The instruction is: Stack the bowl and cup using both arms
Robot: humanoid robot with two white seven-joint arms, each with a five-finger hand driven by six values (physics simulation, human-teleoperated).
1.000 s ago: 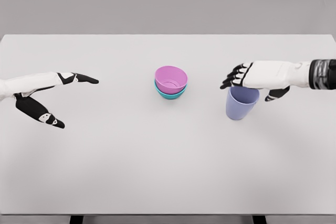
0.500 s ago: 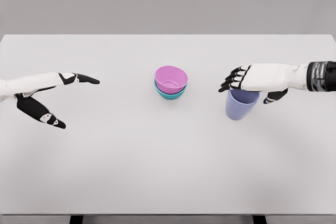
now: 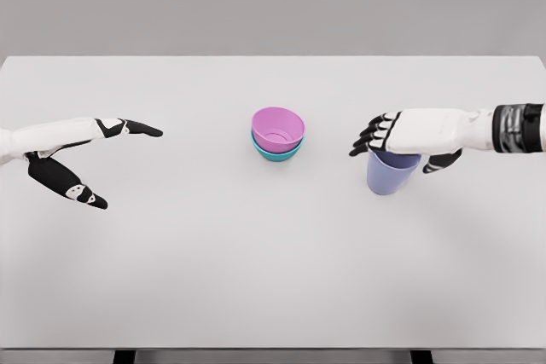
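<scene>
A: Start at the near edge. What is the surface like?

B: A broad, matte white rectangular tabletop [image 3: 256, 279], smooth and uniform, with soft faint shadows under the objects. Two dark leg stubs [image 3: 124, 355] show just below its front edge.

A: And the nearest hand?

B: The left hand [image 3: 81, 155], at the left of the table. It has a glossy white shell with black jointed fingers [image 3: 141, 130]. The fingers are spread wide and hold nothing: the upper ones point right, and one lower black digit angles down toward the near edge.

A: What about the cup?

B: A pale lavender-blue plastic cup [image 3: 388, 176], tapered and smooth-walled, stands upright right of centre. The right hand [image 3: 409, 132] lies across its rim, palm down, so the opening is mostly hidden. Its dark fingers reach past the cup's left side, slightly curled and apart, while the thumb [image 3: 444, 160] curls down at the cup's right. I cannot tell whether the digits actually press the cup's wall.

A: The forearm?

B: It is white, with a dark banded wrist cuff [image 3: 519, 128] near the right edge.

A: And the bowls?

B: At the centre, well apart from both hands, a round pink plastic bowl [image 3: 278, 129] sits nested in a teal plastic bowl [image 3: 275, 154]. Only the teal rim and lower curve show beneath the pink one. Both look smooth and slightly shiny.

A: Beyond the table?

B: A plain grey wall [image 3: 273, 2], flat and featureless.
</scene>
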